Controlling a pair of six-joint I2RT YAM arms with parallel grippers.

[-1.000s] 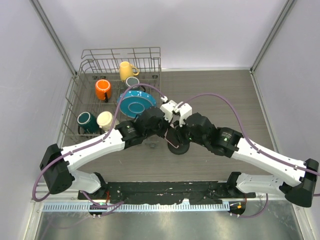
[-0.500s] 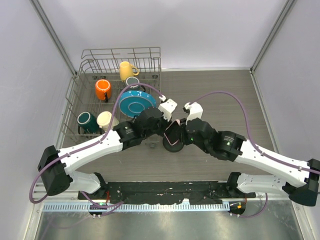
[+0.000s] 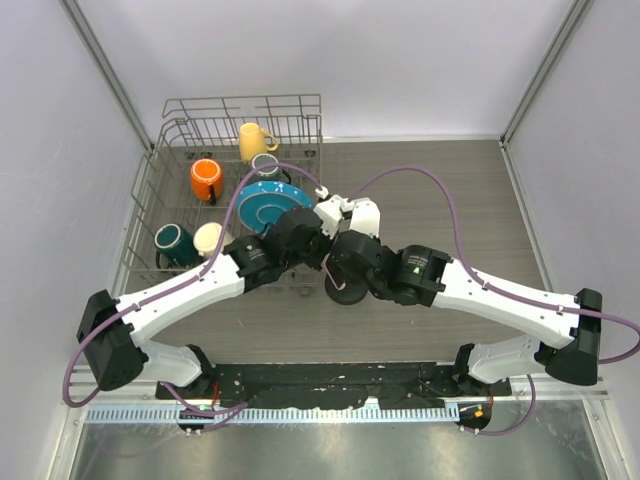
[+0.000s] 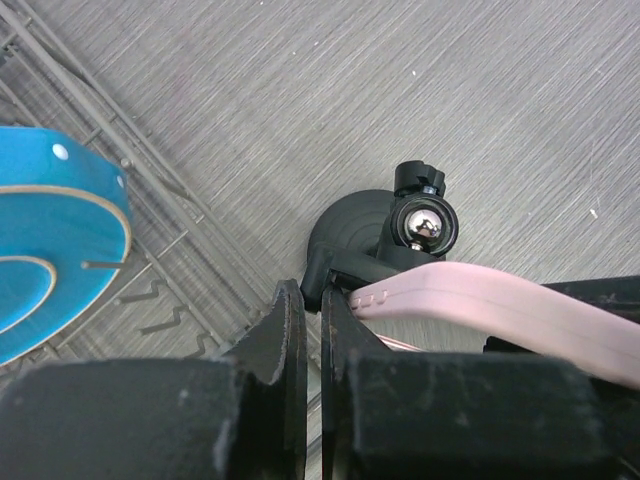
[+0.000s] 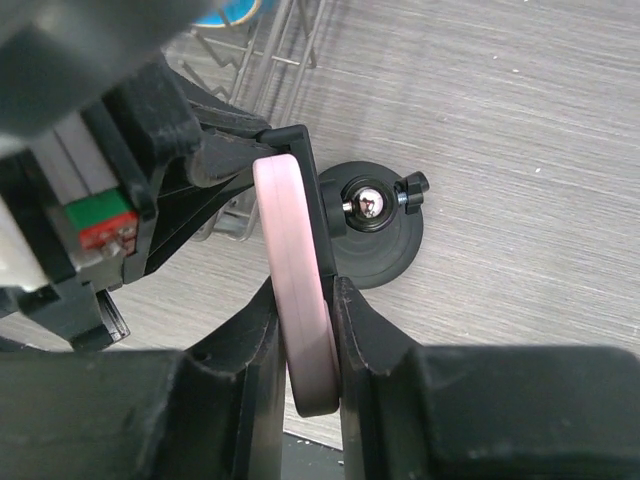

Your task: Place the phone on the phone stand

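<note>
The phone (image 5: pixel 295 270), seen edge-on with its pale pink case, is pinched upright in my right gripper (image 5: pixel 305 290). Its far end rests against the black cradle of the phone stand (image 5: pixel 385 245). In the left wrist view the phone (image 4: pixel 500 305) lies just right of my left gripper (image 4: pixel 308 290), whose jaws are closed to a thin slit on the cradle's edge. The stand (image 4: pixel 350 225) shows its round base and shiny ball joint. From above, both grippers meet over the stand (image 3: pixel 345 287), left gripper (image 3: pixel 325 262) and right gripper (image 3: pixel 347 270). The screen is hidden.
A wire dish rack (image 3: pixel 170 130) at the left back holds a blue plate (image 3: pixel 270 205), a yellow mug (image 3: pixel 255 140), an orange mug (image 3: pixel 206 178), a teal mug (image 3: pixel 172 243) and a cream mug (image 3: pixel 212 238). The plate's rim (image 4: pixel 50 250) is close to the left gripper.
My right gripper has turned, with the phone still at the stand's cradle. The left gripper has stayed at the stand, which shifted slightly left.
</note>
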